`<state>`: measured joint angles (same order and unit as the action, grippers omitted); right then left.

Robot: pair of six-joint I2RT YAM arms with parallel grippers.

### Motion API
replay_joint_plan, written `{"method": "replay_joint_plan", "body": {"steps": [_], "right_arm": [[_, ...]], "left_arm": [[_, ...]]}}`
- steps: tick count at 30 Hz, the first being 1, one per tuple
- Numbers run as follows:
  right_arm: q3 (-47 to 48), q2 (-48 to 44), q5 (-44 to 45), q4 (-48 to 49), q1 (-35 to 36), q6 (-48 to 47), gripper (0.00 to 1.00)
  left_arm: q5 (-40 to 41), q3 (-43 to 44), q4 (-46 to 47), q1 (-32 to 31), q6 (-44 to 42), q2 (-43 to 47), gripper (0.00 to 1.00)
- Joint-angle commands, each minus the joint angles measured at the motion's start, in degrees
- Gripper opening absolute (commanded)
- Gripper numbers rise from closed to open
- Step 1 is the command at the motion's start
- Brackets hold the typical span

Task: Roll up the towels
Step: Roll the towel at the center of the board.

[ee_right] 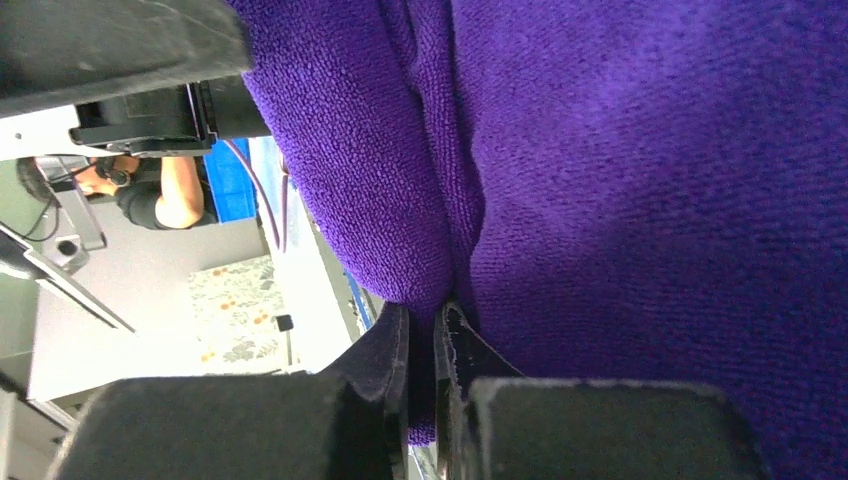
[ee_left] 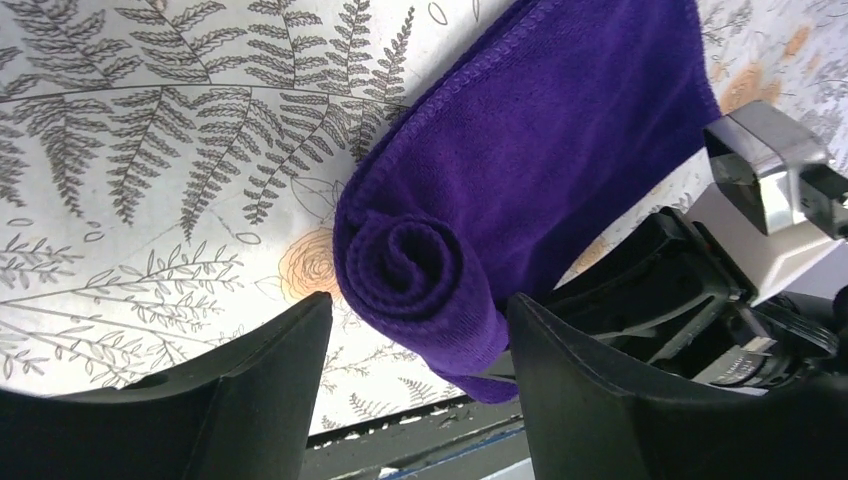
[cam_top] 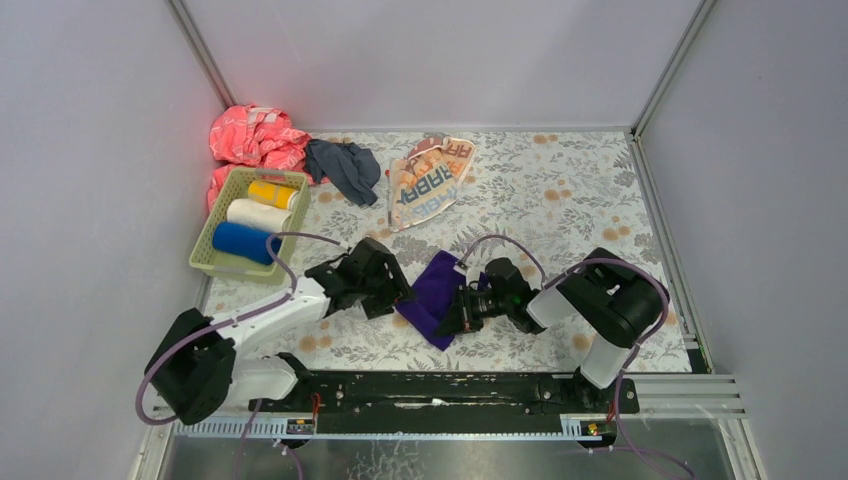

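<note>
Your right gripper (ee_right: 422, 320) clamps the purple towel (cam_top: 437, 297) by its edge, likely anchoring it on the table (cam_top: 560, 200) between the arms. Your left gripper (ee_left: 418, 305) straddles its rolled end, jaws apart.

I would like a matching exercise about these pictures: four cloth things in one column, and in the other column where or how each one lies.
1. purple towel
2. cream RABBIT towel
3. blue roll
4. dark grey towel

A. in the green basket
B. crumpled in a heap
C. spread out, print facing up
D. partly rolled at one end

Pairs: 1-D, 2-C, 3-A, 4-B
</note>
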<state>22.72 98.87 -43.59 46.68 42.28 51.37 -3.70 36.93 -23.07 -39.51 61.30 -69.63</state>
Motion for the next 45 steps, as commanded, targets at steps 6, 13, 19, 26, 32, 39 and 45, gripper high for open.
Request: {"method": "replay_joint_plan", "body": {"steps": [6,13,19,26,32,39,45], "right_arm": [[-1.6,2.8,-1.6,3.5,-2.6,4.3,0.11],[3.0,-0.9,1.4,-10.7,-2.6,-2.4,0.11],[5.2,1.6,0.1,-12.7,-2.6,-2.8,0.11],[6.4,3.3,-0.6,-14.0,-2.6,-2.6,0.12],[8.2,3.0,0.2,-17.5,-2.6,-4.0,0.12],[11.0,-4.2,5.1,-28.7,-2.5,-11.6,0.23],[13.3,-18.6,17.9,-43.1,-1.0,-20.5,0.38]], "left_arm": [[1.5,1.0,6.7,-1.7,0.9,-8.5,0.56],[4.3,0.7,4.8,-1.7,1.8,-8.1,0.6],[6.5,-0.7,1.7,-1.7,4.3,0.5,0.68],[4.3,-4.8,4.9,-2.5,8.0,3.0,0.62],[5.1,-5.5,7.6,-3.2,8.0,-2.3,0.49],[6.2,-3.7,8.0,-3.1,5.2,-9.4,0.41],[6.2,-3.4,7.5,-3.1,3.9,-12.7,0.4]]}}
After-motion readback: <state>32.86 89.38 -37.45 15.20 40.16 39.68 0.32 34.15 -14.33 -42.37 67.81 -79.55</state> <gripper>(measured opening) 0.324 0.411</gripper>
